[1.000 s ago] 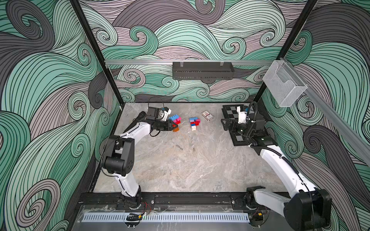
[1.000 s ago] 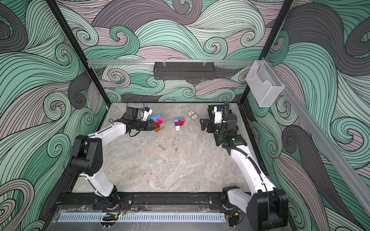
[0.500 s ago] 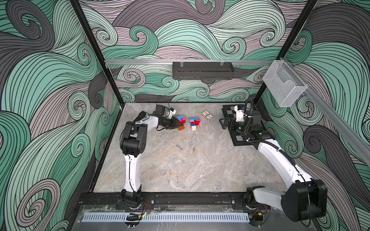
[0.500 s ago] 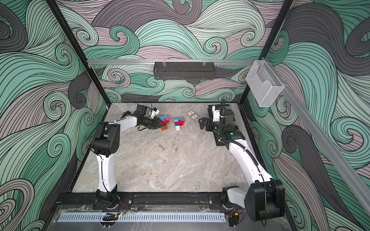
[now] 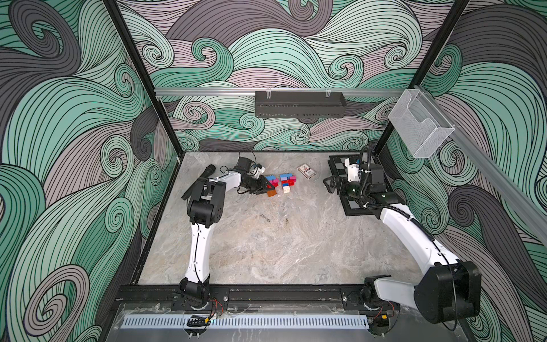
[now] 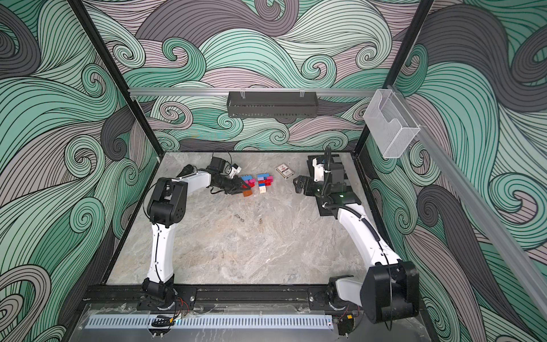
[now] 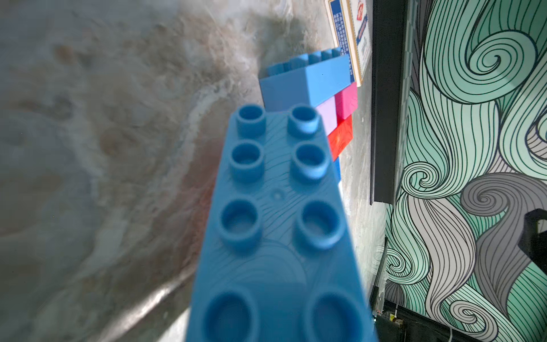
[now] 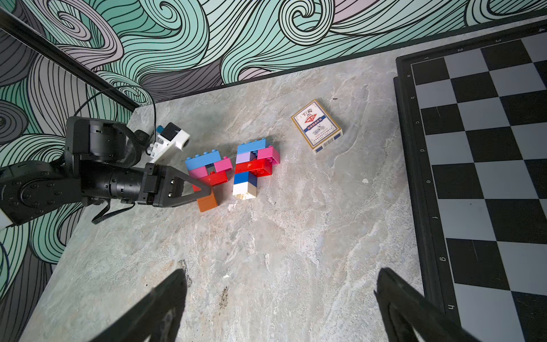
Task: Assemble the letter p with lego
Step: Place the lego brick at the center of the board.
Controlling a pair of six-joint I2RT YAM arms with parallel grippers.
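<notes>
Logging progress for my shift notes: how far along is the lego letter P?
Done: the right cluster reads as a P, with a blue top, a loop closed by red, and a blue and white stem. In hand: the left gripper, jaws seemingly closed on the left cluster near its orange brick. Left: finishing that stem; the right gripper hangs open.

Marble table: lego, cards, chessboard

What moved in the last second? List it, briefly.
The left jaws, closed on one brick shape, moved it toward the second brick shape; that arm's elbow swung inward. The right jaws stayed open and nearly in place; card box and chessboard stayed put.
</notes>
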